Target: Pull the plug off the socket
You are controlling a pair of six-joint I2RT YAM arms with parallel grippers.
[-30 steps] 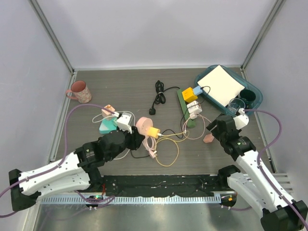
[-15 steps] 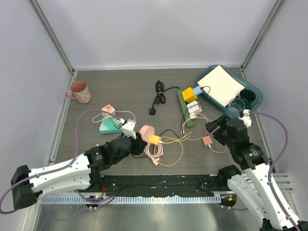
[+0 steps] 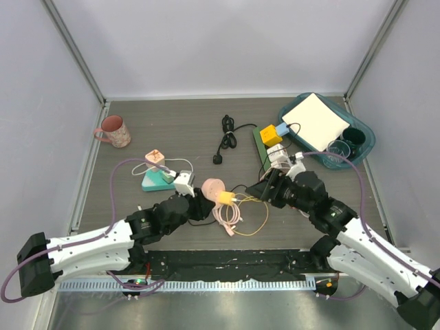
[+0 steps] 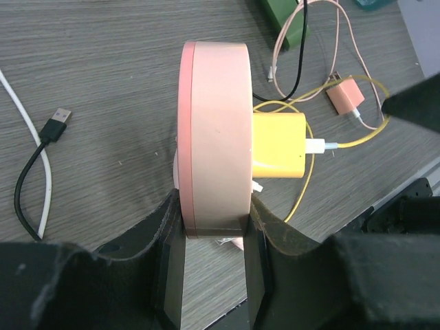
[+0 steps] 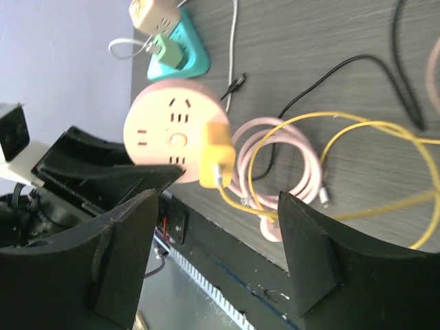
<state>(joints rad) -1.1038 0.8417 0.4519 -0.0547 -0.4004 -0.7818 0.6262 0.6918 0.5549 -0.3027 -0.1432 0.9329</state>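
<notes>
A round pink socket stands on edge, with a yellow plug and yellow cable stuck in its face. My left gripper is shut on the socket's rim; the left wrist view shows the socket clamped between both fingers and the plug jutting right. My right gripper is open, just right of the plug, not touching it. In the right wrist view the socket and plug lie ahead between the spread fingers.
A coiled pink cable and yellow cable loop lie by the socket. A teal socket base with plugs, a pink mug, a black cord, a green power strip and a teal tray stand further back.
My right arm has swung left and up to just right of the yellow plug. My left gripper has lowered the pink socket slightly.
</notes>
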